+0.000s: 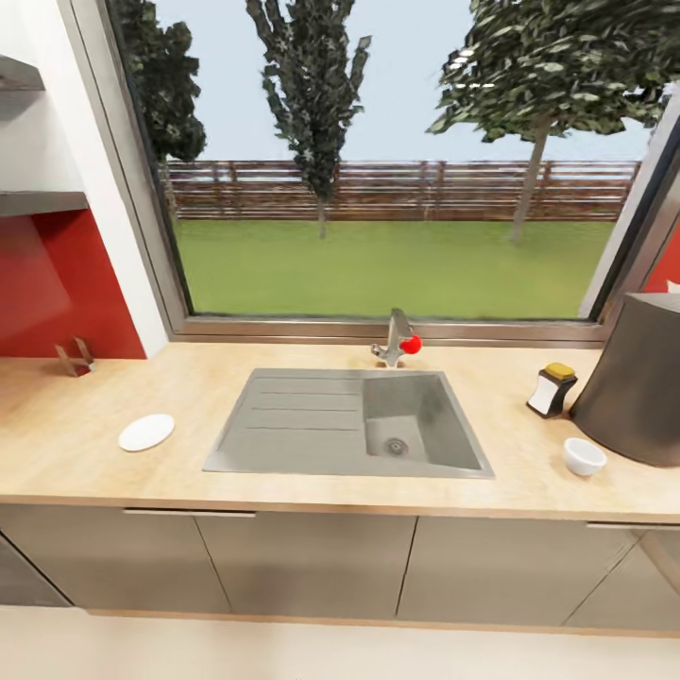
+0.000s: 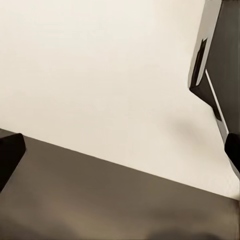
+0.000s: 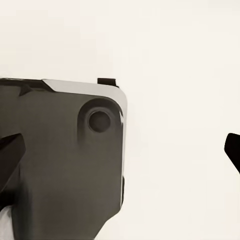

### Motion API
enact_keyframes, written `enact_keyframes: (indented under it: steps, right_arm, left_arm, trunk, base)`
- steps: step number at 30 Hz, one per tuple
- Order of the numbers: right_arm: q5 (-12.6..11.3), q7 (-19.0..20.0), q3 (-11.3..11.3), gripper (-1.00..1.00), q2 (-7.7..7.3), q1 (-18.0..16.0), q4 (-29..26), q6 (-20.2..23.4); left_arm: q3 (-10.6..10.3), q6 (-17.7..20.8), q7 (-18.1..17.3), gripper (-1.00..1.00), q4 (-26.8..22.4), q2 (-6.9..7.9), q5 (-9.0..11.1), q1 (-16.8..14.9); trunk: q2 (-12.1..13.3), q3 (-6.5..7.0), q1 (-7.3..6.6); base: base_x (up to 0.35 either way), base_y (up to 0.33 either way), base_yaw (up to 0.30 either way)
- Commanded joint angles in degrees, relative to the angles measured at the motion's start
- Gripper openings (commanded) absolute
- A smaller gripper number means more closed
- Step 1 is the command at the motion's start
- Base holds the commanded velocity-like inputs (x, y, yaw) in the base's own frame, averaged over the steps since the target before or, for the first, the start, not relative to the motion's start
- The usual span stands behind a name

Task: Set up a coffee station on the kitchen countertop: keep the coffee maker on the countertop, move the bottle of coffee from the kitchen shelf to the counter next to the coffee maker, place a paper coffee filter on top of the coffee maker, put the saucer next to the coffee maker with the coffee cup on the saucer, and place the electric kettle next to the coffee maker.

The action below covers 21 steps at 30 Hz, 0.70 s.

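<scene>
The pale countertop runs across the head view under a big window. The white saucer lies flat on it, left of the sink. At the right edge stands the tall dark grey coffee maker. The small bottle of coffee with its yellow cap stands just left of it, and the tiny white coffee cup sits in front, on the bare counter. The kettle and paper filter are out of view. My left gripper and right gripper are open over pale floor, holding nothing.
A steel sink with a red-knobbed faucet fills the counter's middle. A small metal stand sits at the back left below grey shelves. Cabinet fronts run below the counter. A dark robot panel shows in the right wrist view.
</scene>
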Motion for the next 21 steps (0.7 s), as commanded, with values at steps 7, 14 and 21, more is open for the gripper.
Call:
enact_keyframes:
  steps: [7, 14, 21]
  right_arm:
    - [0.5, 0.0, -0.4, 1.00, 0.11, 0.0, 0.0, -0.3]
    - [0.2, 0.0, -0.6, 1.00, 0.12, 0.0, 0.0, -0.2]
    - [0.2, 0.0, -0.5, 1.00, 0.21, 0.0, 0.0, -0.2]
  left_arm:
    - [0.1, -0.4, 0.0, 1.00, -0.8, -0.28, 0.4, -0.1]
    - [0.1, -0.4, 0.0, 1.00, -1.0, -0.26, 0.4, -0.1]
    - [0.1, -1.7, 0.0, 1.00, -1.0, -0.39, 0.4, -0.1]
  trunk:
    - [-0.1, -0.09, 0.03]
    - [-0.1, -0.09, 0.03]
    - [-0.1, -0.09, 0.03]
  base:
    - [0.000, 0.308, 0.001]
    - [0.000, 0.309, 0.000]
    - [0.000, 0.309, 0.000]
